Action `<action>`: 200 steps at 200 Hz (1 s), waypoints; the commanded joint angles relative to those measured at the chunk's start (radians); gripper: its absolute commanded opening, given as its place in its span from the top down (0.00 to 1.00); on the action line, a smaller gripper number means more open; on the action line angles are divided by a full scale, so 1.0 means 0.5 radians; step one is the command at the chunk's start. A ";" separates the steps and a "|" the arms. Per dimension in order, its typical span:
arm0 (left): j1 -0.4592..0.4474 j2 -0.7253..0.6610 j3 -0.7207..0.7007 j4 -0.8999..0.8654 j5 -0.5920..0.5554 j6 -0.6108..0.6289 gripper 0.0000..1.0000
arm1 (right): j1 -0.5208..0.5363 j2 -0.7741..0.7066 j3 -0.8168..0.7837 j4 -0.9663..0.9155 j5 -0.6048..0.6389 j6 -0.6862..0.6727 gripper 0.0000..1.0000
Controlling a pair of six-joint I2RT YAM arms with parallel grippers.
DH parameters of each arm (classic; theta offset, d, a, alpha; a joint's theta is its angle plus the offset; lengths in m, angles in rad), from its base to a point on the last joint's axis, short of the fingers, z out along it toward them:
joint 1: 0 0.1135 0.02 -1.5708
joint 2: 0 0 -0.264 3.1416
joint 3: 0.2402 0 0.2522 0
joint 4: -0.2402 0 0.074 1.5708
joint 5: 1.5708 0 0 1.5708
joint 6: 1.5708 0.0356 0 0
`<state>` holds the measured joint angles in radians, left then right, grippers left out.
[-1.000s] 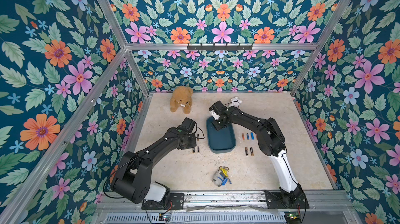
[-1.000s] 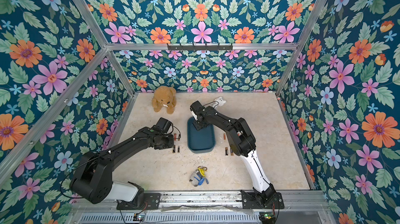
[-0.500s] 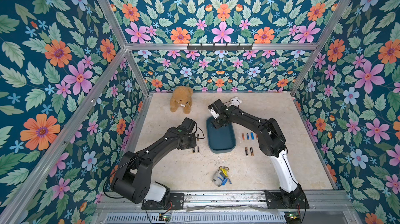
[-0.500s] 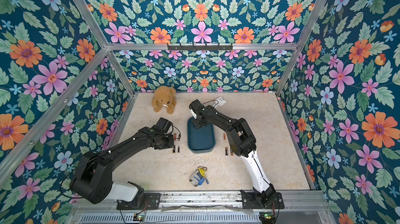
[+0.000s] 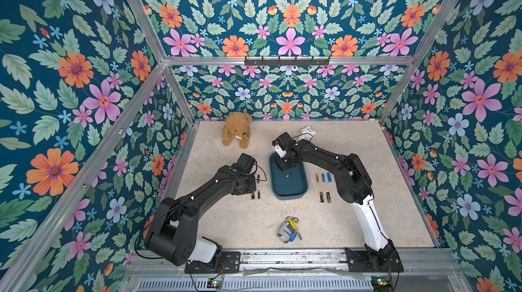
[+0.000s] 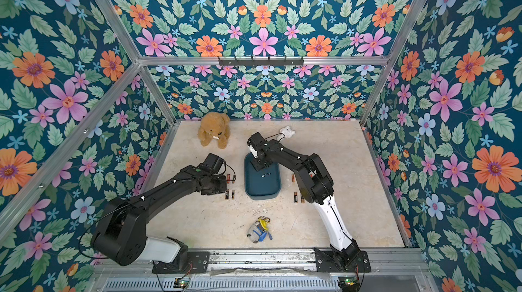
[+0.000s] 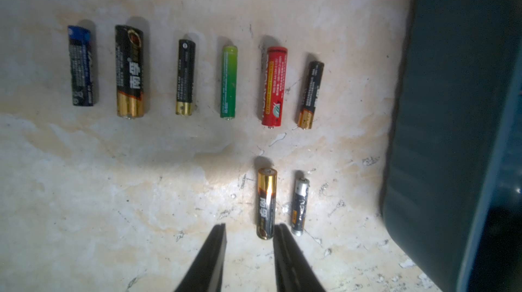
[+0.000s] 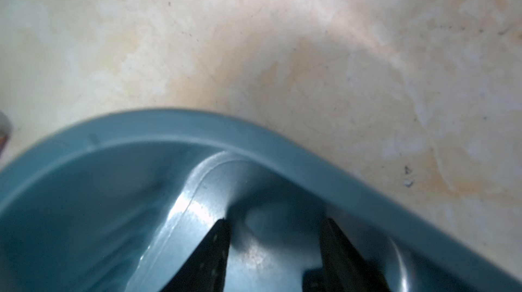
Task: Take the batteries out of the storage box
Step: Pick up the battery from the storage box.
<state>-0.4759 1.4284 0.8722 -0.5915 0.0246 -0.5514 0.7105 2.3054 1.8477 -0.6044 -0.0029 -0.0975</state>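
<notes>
Hovering over the table (image 7: 113, 191), the left jaws stand open and empty at the lower centre of the left wrist view, just beside two batteries (image 7: 266, 203); six more lie above. Parted too, the right jaws sit inside the storage box (image 5: 291, 187), mid-table in both top views.

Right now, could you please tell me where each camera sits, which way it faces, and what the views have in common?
Top views: high above the robot's base side, looking down at the table; both show the left arm, right arm and storage box.
Left wrist: on the left arm, facing down at batteries lying beside the storage box; the left fingers show, apart.
Right wrist: on the right arm, facing into a storage box corner; the right fingers show, apart.
Shared: every view shows the storage box.
</notes>
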 commanded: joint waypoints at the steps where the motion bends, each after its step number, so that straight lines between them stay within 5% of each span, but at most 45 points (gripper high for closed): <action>1: 0.003 -0.001 0.013 -0.026 -0.008 0.001 0.65 | 0.000 -0.047 -0.011 -0.028 0.012 0.033 0.44; 38: 0.004 -0.003 0.030 -0.023 -0.003 0.005 0.65 | 0.000 -0.087 0.024 -0.074 0.170 0.132 0.42; 95: 0.003 0.013 0.038 -0.008 0.016 0.004 0.65 | 0.033 -0.044 0.222 -0.375 0.421 0.630 0.43; 200: 0.001 0.021 0.041 0.008 0.027 0.008 0.65 | 0.036 -0.064 0.155 -0.463 0.370 1.168 0.47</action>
<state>-0.4759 1.4361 0.8871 -0.5869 0.0395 -0.5510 0.7277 2.2749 1.9301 -0.8070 0.1646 0.4232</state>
